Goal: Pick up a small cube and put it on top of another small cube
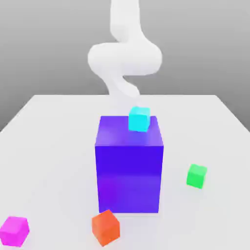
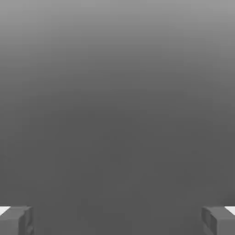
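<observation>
Four small cubes sit around a big blue block (image 1: 129, 168). From the exterior view's left: the pink cube (image 1: 14, 230) at seven o'clock of the block, an orange cube (image 1: 105, 227) at six, a cyan cube (image 1: 139, 118) on top, a green cube (image 1: 197, 176) at three. It looks light, rigid — best pinched across opposite flat faces. The gripper (image 2: 117, 220) is spread wide — empty.
</observation>
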`<act>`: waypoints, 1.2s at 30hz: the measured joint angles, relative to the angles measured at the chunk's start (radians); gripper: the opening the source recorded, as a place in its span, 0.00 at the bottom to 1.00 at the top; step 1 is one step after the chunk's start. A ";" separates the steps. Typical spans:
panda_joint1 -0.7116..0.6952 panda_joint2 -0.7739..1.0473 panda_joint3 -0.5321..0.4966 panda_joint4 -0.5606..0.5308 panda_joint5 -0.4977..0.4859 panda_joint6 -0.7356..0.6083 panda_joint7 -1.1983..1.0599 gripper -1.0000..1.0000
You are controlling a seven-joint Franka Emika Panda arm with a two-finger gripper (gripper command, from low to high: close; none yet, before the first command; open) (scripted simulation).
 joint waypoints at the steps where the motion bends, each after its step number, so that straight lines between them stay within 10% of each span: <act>1: 0.009 0.039 -0.024 0.001 0.015 0.008 -0.023 0.50; 17: 0.049 0.624 -0.296 0.022 0.286 0.129 -0.403 0.50; 36: -0.163 1.247 -0.289 0.060 0.401 0.396 -0.673 0.50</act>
